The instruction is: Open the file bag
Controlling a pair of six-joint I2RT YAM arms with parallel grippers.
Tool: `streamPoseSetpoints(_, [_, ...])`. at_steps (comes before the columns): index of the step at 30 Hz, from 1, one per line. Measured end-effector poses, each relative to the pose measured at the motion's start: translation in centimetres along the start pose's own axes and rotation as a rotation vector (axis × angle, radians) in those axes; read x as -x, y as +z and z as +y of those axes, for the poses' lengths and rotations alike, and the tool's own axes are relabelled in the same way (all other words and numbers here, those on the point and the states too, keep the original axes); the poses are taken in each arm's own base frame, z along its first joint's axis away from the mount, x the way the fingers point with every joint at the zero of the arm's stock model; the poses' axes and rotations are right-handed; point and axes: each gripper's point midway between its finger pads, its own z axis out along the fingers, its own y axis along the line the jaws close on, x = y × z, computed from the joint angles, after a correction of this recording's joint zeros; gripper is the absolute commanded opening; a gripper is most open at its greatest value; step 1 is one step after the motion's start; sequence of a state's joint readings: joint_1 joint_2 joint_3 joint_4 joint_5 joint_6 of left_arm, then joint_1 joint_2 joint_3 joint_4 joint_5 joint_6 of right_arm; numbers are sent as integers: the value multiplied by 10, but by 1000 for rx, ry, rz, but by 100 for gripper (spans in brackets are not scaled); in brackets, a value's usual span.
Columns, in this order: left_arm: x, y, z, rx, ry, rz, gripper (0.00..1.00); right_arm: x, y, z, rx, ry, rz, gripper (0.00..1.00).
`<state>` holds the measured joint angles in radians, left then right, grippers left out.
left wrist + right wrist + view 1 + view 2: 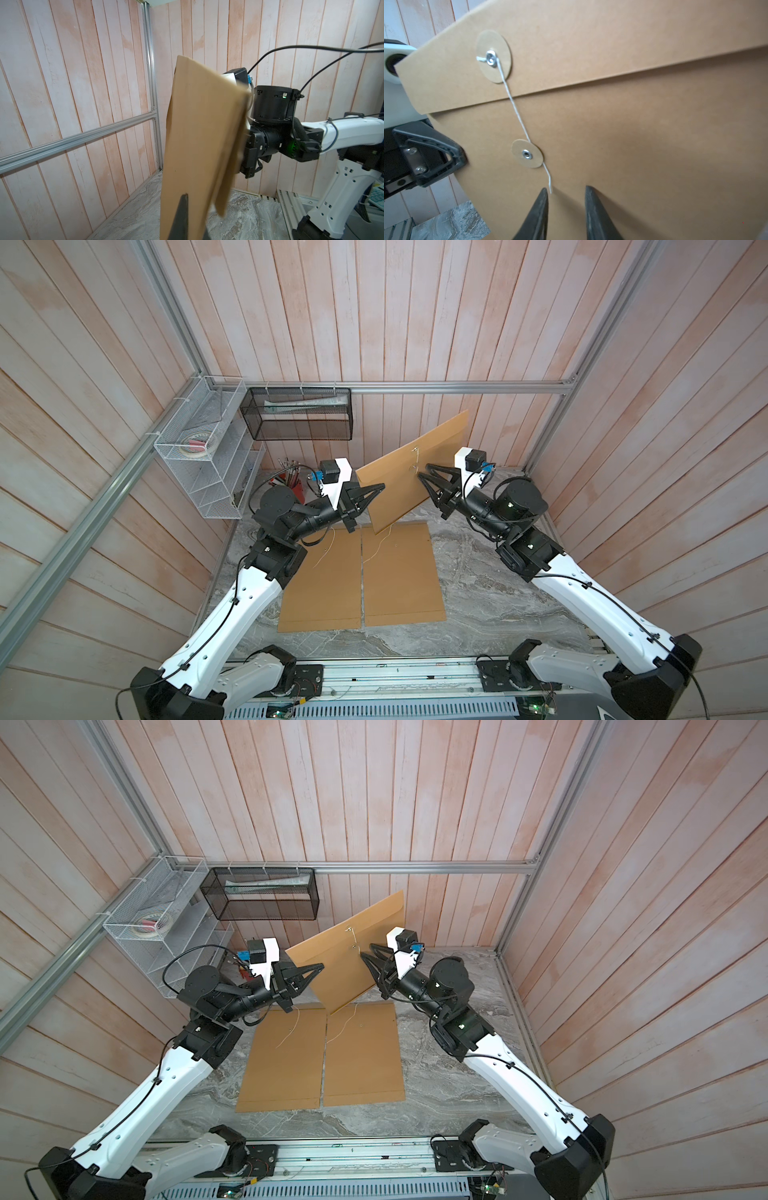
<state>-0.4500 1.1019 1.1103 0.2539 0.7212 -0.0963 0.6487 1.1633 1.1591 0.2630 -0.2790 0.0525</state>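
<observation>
Right gripper (565,188), mine, jaws parted astride string tail (549,182) beside button (527,154); left gripper (379,488) clamps file bag (633,124); untying step, next: pinch tail, unwind.

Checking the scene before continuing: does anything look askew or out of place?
Only the file bag in the left gripper: it hangs tilted in the air, pinched at one edge. Its string trails loose past the body's button, flap shut. Nothing looks torn or spilled.

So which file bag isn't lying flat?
The held file bag, pinched by the left claw and raised on edge. The two flat file bags lie on the table.
</observation>
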Motion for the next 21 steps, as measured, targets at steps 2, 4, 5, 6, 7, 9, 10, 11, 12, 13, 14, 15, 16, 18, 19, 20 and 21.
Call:
streamPoseSetpoints(2, [-1, 1, 0, -2, -2, 2, 0, 1, 0, 2, 11, -1, -3, 31])
streamPoseSetpoints(4, [-3, 2, 0, -4, -6, 5, 0, 1, 0, 4, 24, -1, -5, 32])
streamPoseSetpoints(5, [-3, 2, 0, -4, -6, 5, 0, 1, 0, 5, 31, -2, -6, 32])
streamPoseSetpoints(6, [-3, 2, 0, -4, -6, 6, 0, 1, 0, 6, 37, -2, -6, 32])
streamPoseSetpoints(7, [-3, 2, 0, -4, -6, 6, 0, 1, 0, 7, 41, -3, -8, 32])
streamPoseSetpoints(9, [-3, 2, 0, -4, -6, 6, 0, 2, 1, 9, 50, -3, -10, 32])
streamPoseSetpoints(10, [-3, 2, 0, -5, -6, 6, 0, 2, 1, 10, 54, -3, -11, 31])
streamPoseSetpoints(11, [-3, 3, -1, -7, -6, 5, 0, 1, 1, 11, 57, -3, -12, 31])
streamPoseSetpoints(12, [-3, 3, -1, -8, -6, 5, 0, 1, 2, 11, 58, -3, -11, 30])
streamPoseSetpoints(13, [-3, 3, -2, -10, -7, 5, 0, -1, 3, 10, 58, -2, -9, 29])
streamPoseSetpoints(14, [-3, 3, -3, -13, -7, 5, 0, -2, 4, 10, 58, 1, -6, 28])
streamPoseSetpoints(15, [-3, 4, -3, -14, -8, 5, 0, -5, 6, 9, 57, 4, 0, 27])
streamPoseSetpoints(16, [-3, 4, -4, -16, -8, 5, 0, -7, 7, 9, 57, 7, 4, 26])
streamPoseSetpoints(18, [-3, 4, -5, -20, -8, 5, 0, -13, 11, 8, 57, 15, 17, 23])
streamPoseSetpoints(19, [-3, 4, -5, -20, -8, 5, 0, -15, 12, 7, 56, 19, 22, 23])
streamPoseSetpoints(20, [-3, 4, -5, -22, -8, 5, 0, -17, 13, 7, 57, 22, 27, 23])
streamPoseSetpoints(21, [-3, 4, -5, -23, -8, 5, 0, -19, 15, 7, 57, 25, 30, 22])
